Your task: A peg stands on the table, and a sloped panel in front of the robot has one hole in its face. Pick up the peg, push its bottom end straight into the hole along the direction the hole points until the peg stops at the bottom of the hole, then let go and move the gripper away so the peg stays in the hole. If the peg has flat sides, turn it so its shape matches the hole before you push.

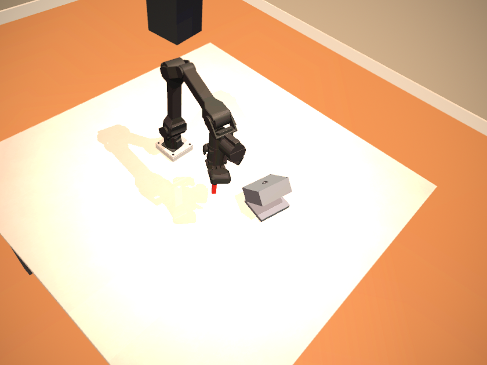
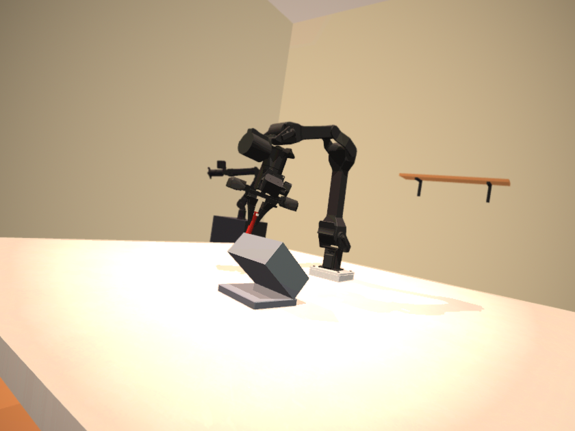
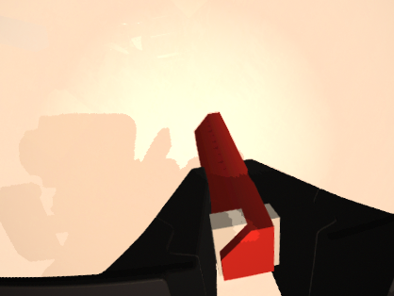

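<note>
My gripper (image 1: 217, 181) (image 2: 258, 211) (image 3: 222, 177) is shut on the red peg (image 1: 214, 189) (image 2: 252, 222) (image 3: 221, 158), a flat-sided bar. Its lower end sticks out below the fingers, and it hangs above the table, clear of the surface. The grey sloped panel (image 1: 271, 191) (image 2: 268, 266) stands on its flat base plate to the right of the gripper in the top view. The small dark hole (image 1: 264, 182) sits in the panel's upper face. The gripper is to the left of the panel and apart from it. In the exterior view the peg shows just above and behind the panel's top edge.
The arm's white base mount (image 1: 173, 149) (image 2: 330, 273) stands behind the gripper. A dark box (image 1: 174, 17) (image 2: 225, 228) stands beyond the table's far edge. A wooden wall shelf (image 2: 454, 178) hangs on the right wall.
</note>
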`<control>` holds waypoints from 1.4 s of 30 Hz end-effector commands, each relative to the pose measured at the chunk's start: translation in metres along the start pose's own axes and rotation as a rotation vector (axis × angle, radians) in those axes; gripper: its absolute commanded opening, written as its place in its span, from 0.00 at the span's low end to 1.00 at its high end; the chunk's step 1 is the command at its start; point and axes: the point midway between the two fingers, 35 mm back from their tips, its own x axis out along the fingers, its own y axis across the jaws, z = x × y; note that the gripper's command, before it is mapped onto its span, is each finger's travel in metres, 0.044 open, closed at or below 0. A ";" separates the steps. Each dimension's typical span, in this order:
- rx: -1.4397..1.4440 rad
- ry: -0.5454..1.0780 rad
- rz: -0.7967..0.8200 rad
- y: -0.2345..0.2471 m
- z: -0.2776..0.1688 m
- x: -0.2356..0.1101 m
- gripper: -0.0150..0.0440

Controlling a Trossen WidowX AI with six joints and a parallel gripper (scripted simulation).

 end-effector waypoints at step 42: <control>-0.639 0.016 -0.169 0.020 0.051 -0.020 0.25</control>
